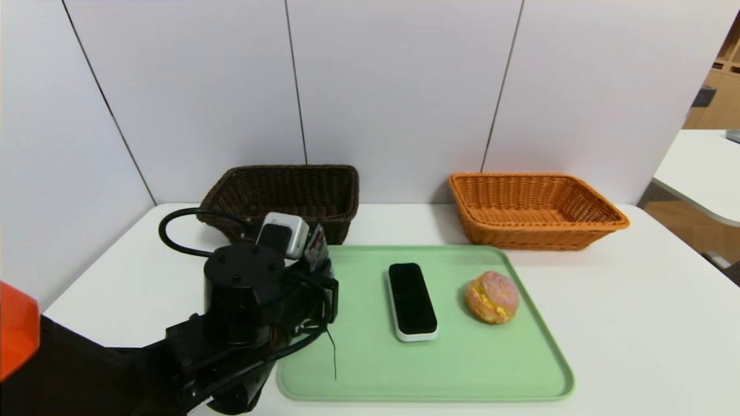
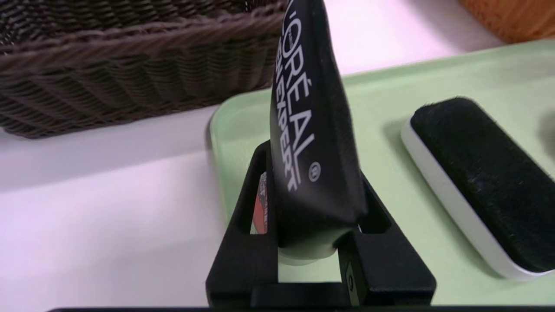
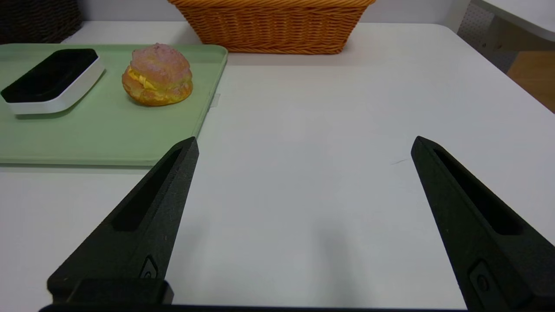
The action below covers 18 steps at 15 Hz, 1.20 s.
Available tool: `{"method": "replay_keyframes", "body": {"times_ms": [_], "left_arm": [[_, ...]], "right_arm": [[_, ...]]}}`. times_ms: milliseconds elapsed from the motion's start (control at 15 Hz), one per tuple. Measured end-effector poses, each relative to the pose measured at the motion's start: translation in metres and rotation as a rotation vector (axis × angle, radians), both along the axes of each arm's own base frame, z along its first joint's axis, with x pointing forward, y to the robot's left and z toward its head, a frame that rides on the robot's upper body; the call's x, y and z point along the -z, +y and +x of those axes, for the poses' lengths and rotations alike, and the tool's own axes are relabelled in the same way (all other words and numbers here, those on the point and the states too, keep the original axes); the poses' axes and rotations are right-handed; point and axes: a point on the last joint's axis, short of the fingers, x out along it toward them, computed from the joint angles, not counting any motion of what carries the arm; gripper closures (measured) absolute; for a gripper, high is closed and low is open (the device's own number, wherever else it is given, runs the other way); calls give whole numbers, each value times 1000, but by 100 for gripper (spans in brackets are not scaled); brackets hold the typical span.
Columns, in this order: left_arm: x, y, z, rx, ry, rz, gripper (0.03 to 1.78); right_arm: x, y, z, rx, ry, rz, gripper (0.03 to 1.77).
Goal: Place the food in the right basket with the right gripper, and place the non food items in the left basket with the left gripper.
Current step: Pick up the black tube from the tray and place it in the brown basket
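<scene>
- The left tool [image 2: 314, 216] is closed on the dark pouch [image 2: 310, 117], gripping it between its two fingers; the pouch bears white lettering that includes "L'ORÉAL" and "EXPERT".
- In the head view, the left tool is over the left part of the green tray [image 1: 428, 375], on the near side of the dark brown basket, with a black cable looping out beside it and a small white-grey box on top.
- The pouch is outside the dark brown basket [image 1: 289, 219], close to its near side as the head view shows it.
- The dark brown basket stands on the white tabletop [image 1: 653, 323], behind the left part of the tray; its near wall hides much of its floor from the head view.
- The black oblong bar [image 1: 412, 300] with a white base lies flat on the tray, black face up, between the left tool and the bun, touching neither.
- The round bun [image 1: 492, 297], pinkish and crackled on top with yellow filling round its middle, sits on the tray near its right edge, to the right of the bar and apart from it.
- The orange basket [image 1: 537, 231] stands on the tabletop behind the right part of the tray; its woven floor shows bare.
- The right tool [image 3: 305, 145] is parked with its fingers spread wide, over the tabletop to the right of the tray, holding nothing.
</scene>
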Motion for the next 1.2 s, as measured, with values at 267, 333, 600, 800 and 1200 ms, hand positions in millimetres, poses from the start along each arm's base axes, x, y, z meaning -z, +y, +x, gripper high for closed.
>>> {"method": "replay_keyframes", "body": {"times_ms": [267,333,600,800,1200], "left_arm": [[-37,9,6,-27,-88,-27,142],[-48,12,12,-48,-116,-23,142],[-84,34,46,-162,-179,24,142],[-101,47,76,-238,-198,56,142],[-86,54,143,-240,-109,118,142]], "right_arm": [[0,0,0,0,0,0,10],[0,0,0,0,0,0,10],[0,0,0,-1,0,0,10],[0,0,0,0,0,0,10],[0,0,0,0,0,0,10]]}}
